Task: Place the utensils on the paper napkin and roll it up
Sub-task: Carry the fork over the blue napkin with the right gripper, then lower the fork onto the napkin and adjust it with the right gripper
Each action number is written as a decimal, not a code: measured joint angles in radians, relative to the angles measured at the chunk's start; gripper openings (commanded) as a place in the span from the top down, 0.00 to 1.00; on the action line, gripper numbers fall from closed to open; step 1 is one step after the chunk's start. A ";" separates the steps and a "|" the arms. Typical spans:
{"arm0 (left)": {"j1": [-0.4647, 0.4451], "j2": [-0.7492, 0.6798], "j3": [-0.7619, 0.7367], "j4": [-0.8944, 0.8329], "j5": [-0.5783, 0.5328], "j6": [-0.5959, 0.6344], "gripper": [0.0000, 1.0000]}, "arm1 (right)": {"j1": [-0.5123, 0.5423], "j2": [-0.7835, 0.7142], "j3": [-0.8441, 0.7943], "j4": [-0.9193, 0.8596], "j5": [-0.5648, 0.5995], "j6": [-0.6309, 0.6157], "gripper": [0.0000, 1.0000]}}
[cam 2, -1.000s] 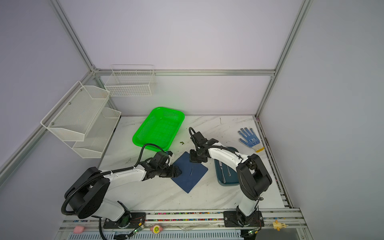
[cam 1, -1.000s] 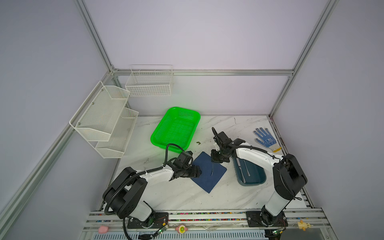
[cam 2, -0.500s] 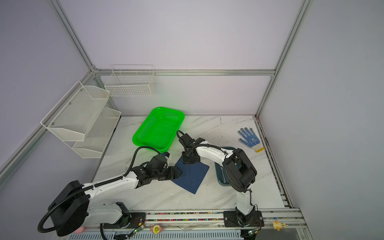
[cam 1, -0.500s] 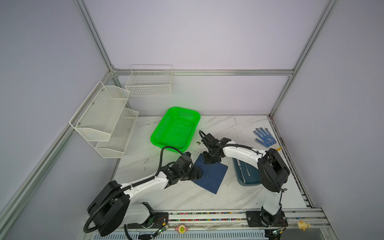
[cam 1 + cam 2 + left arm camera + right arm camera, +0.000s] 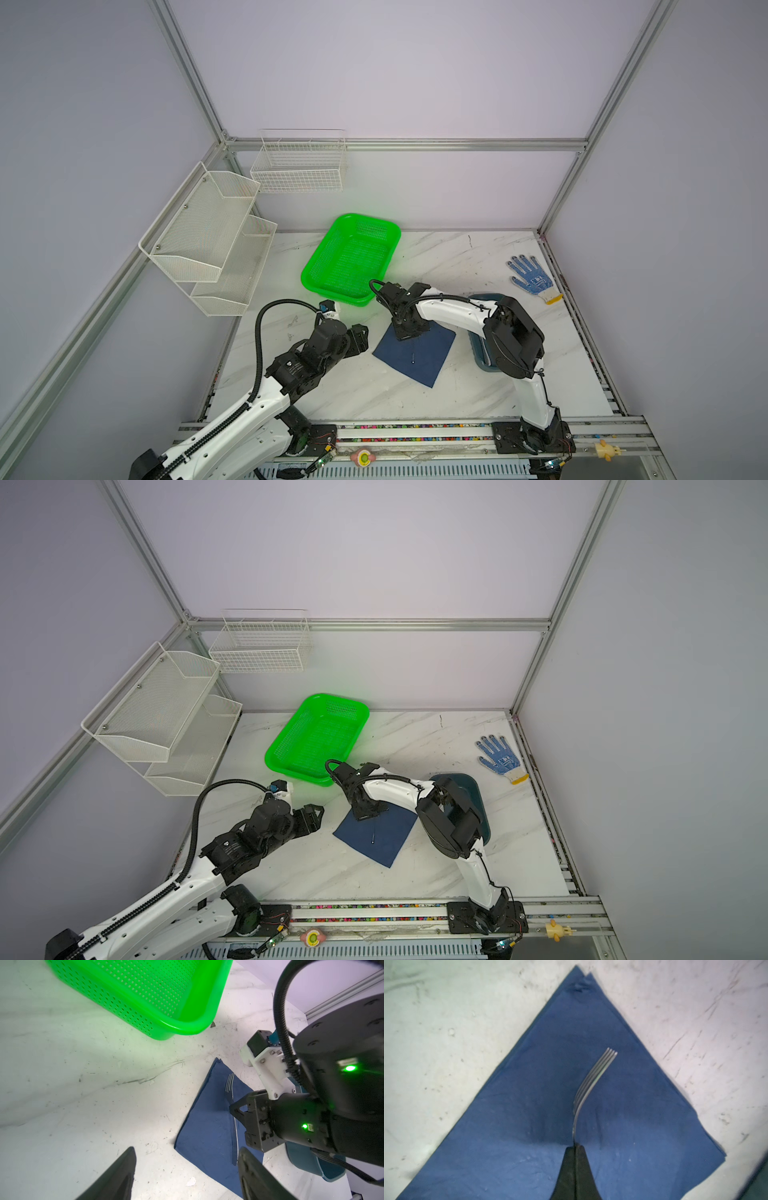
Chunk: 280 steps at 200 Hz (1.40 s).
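On the white marble surface (image 5: 374,399), a dark navy square paper napkin (image 5: 434,353) lies flat mid-surface. The left tool (image 5: 186,1150) hangs wide open just beside it, and the right tool (image 5: 574,1148) is pinched tight on a slim silver metal fork (image 5: 591,1082) over the napkin, tines toward a corner.

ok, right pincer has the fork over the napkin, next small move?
Probably ease it down and open the right pincer: it is shut on the fork, which hangs over the middle of the napkin, and the left pincer is open, off to the side.
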 measured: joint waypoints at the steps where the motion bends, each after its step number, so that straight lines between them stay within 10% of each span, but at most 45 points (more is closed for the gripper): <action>1: 0.000 -0.002 0.000 -0.001 -0.002 0.000 0.24 | 0.000 0.002 0.001 -0.001 0.001 0.000 0.93; 87: 0.003 -0.026 0.000 -0.121 -0.097 0.060 0.22 | 0.015 0.018 0.018 0.003 -0.043 0.018 0.82; 280: 0.003 -0.014 0.000 -0.122 -0.093 0.063 0.22 | 0.051 0.013 0.016 0.066 -0.083 0.032 0.89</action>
